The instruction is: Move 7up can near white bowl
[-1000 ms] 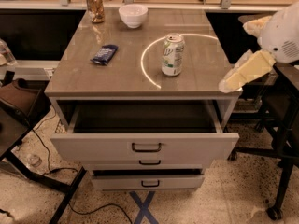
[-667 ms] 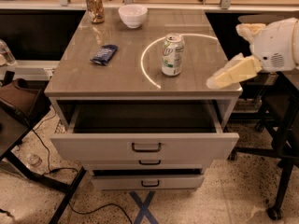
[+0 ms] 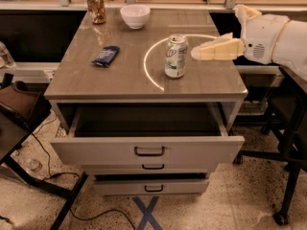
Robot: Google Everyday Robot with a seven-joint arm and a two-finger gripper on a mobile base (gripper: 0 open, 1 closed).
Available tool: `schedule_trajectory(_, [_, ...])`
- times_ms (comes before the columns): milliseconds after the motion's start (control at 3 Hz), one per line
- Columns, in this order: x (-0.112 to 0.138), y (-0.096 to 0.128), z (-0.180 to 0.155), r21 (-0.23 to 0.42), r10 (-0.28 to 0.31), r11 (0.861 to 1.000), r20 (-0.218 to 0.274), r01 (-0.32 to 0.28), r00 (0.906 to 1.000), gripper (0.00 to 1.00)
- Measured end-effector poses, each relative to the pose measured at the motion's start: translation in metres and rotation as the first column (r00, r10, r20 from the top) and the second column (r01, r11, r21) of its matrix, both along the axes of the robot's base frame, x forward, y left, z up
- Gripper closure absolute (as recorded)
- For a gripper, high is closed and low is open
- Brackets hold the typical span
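The 7up can (image 3: 176, 56) stands upright on the grey cabinet top (image 3: 120, 78), right of centre, inside a bright arc of light. The white bowl (image 3: 135, 16) sits at the back of the top, left of the can and well apart from it. My gripper (image 3: 197, 52) comes in from the right at can height, its cream fingertips a short way right of the can and not touching it.
A blue snack packet (image 3: 106, 55) lies on the left of the top. A shiny gold-brown container (image 3: 96, 8) stands at the back left. The top drawer (image 3: 148, 147) is pulled open below the front edge. A dark chair (image 3: 19, 114) stands at the left.
My gripper has moved left and up over the cabinet's right edge, closing in on the can. The can and bowl have not moved.
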State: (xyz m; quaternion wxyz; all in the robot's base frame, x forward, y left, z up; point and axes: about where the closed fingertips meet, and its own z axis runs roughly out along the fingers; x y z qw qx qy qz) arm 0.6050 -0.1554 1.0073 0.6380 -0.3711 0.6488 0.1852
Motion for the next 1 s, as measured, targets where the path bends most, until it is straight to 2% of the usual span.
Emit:
schedule_trajectory(333, [0.003, 0.011, -0.002, -0.013, 0.008, 1.000, -0.005, -0.008, 1.0000, 0.00])
schedule_trajectory(667, [0.027, 0.046, -0.031, -0.019, 0.038, 0.999, -0.024, -0.039, 0.9990, 0.00])
schedule_trajectory(1000, [0.046, 0.066, -0.052, 0.013, 0.065, 0.998, -0.033, -0.064, 0.9974, 0.00])
